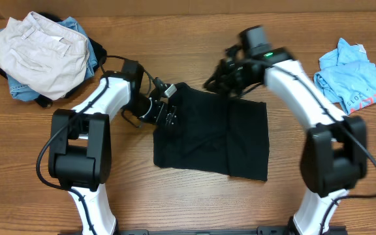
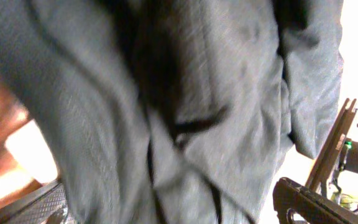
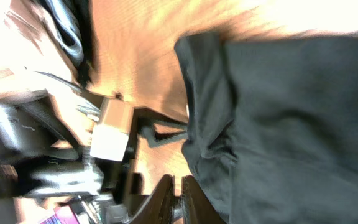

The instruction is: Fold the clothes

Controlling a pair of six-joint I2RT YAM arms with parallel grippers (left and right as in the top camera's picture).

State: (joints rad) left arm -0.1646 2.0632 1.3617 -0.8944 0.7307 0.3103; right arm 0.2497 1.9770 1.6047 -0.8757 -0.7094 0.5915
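- Black fabric, overhead view: the T-shirt (image 1: pixel 220 140) lies mid-table (image 1: pixel 188 202), partly folded into a rough rectangle. My left hand (image 1: pixel 165 112) sits at its upper-left corner and my right hand (image 1: pixel 227 75) at its top edge.
- Left wrist view: blurred dark cloth fills the frame. I cannot tell this hand's opening.
- Right wrist view: the fingers look narrow beside the cloth edge. Whether they grip it I cannot tell.
- Judgement: both corners should travel level and together, with the edges matched.
- Writing: no neck label is visible. The red print on the light blue tee (image 1: pixel 354 78) is too small to read.
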